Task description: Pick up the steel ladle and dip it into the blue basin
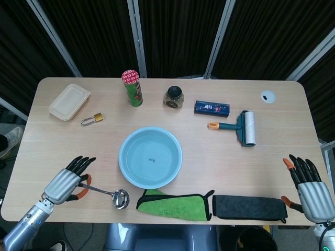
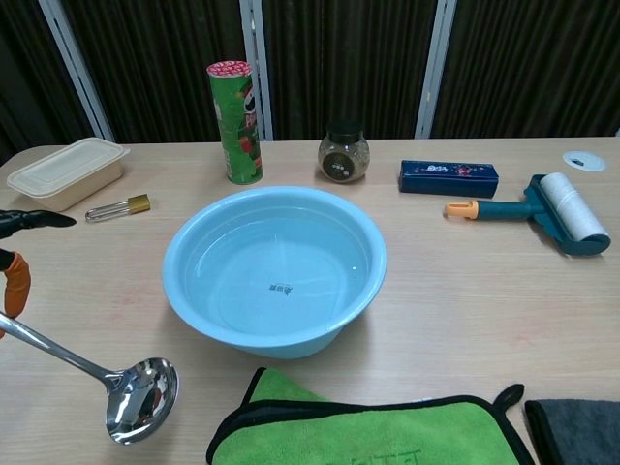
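Observation:
The steel ladle (image 1: pixel 116 197) is held in my left hand near the front left, its bowl (image 2: pixel 141 397) facing up and its handle running left. My left hand (image 1: pixel 69 180) grips the handle's end between its fingers and orange-tipped thumb. In the chest view only its fingertips (image 2: pixel 12 276) appear at the left edge. The blue basin (image 1: pixel 150 157) with water stands mid-table, right of the ladle. My right hand (image 1: pixel 310 187) hovers open at the front right edge, holding nothing.
A green cloth (image 1: pixel 175 205) and a dark folded cloth (image 1: pixel 249 207) lie along the front edge. Behind the basin stand a chips can (image 1: pixel 132 88), a jar (image 1: pixel 174 97), a blue box (image 1: pixel 211 108) and a lint roller (image 1: pixel 241 127). A lidded container (image 1: pixel 69 101) and a padlock (image 1: pixel 91 119) sit back left.

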Available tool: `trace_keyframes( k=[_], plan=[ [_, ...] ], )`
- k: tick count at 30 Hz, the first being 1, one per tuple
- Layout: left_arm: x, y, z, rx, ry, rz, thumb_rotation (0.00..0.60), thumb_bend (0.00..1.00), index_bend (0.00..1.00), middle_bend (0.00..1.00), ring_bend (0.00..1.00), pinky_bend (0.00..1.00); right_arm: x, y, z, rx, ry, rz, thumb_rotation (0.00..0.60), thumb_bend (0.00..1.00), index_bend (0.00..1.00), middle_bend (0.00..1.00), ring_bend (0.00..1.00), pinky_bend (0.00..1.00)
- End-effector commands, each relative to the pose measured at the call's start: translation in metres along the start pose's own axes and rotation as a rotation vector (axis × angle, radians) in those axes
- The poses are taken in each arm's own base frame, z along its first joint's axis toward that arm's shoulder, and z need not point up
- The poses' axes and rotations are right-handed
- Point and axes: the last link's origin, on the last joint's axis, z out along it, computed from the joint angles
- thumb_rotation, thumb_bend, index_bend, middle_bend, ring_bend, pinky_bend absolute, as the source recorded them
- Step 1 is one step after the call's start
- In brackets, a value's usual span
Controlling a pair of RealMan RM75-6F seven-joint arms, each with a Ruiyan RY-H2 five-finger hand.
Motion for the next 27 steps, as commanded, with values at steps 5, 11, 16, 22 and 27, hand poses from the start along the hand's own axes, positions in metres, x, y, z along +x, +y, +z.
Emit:
trace_keyframes(
  k=[5,11,16,22,27],
  plan=[
    [0.013,0.016,0.007,-0.063,0.037,-0.028,0.600,0.41,0.65,0.00,0.00,0.00,0.001,0.000,-0.002,0.008,0.003,0.006,0.600,0.00,0.00,0.00,0.00,0.00],
    [0.021,0.023,0.026,-0.077,0.057,-0.093,0.600,0.41,0.67,0.00,0.00,0.00,0.001,0.000,-0.002,0.012,-0.002,0.010,0.600,0.00,0.00,0.00,0.00,0.00],
    [0.031,0.015,0.039,-0.038,0.090,-0.134,0.600,0.41,0.67,0.00,0.00,0.00,0.005,0.002,-0.002,0.007,0.009,0.021,0.600,0.00,0.00,0.00,0.00,0.00],
    [0.043,0.002,0.054,0.002,0.127,-0.212,0.600,0.41,0.68,0.00,0.00,0.00,0.006,0.006,-0.001,-0.005,0.011,0.025,0.600,0.00,0.00,0.00,0.00,0.00],
    [0.047,-0.008,0.075,0.028,0.133,-0.224,0.600,0.41,0.69,0.00,0.00,0.00,0.003,0.004,0.002,-0.005,-0.006,0.019,0.600,0.00,0.00,0.00,0.00,0.00]
  ],
)
